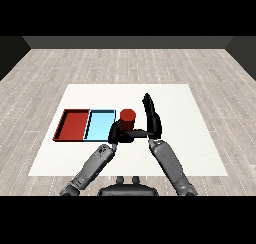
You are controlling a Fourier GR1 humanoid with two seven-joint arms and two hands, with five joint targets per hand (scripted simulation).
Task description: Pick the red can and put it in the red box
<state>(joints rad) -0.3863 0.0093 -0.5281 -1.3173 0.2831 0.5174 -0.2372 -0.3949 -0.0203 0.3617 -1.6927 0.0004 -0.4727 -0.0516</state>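
The red can (128, 118) is held upright above the white table, just right of the light blue tray (99, 125). The red tray (75, 125) lies left of the blue one and holds nothing. My right hand (151, 119) is close to the can's right side, open, with its fingers straight and pointing away from me. Its thumb reaches left across the front of the can's base. My left hand (115, 133) rests low at the can's front left with fingers wrapped around the can, holding it. The foot of the can is hidden behind the hands.
The white table (200, 148) extends well to the right of my right arm and behind the can. The two trays lie side by side at the table's left. Grey wooden floor surrounds the table.
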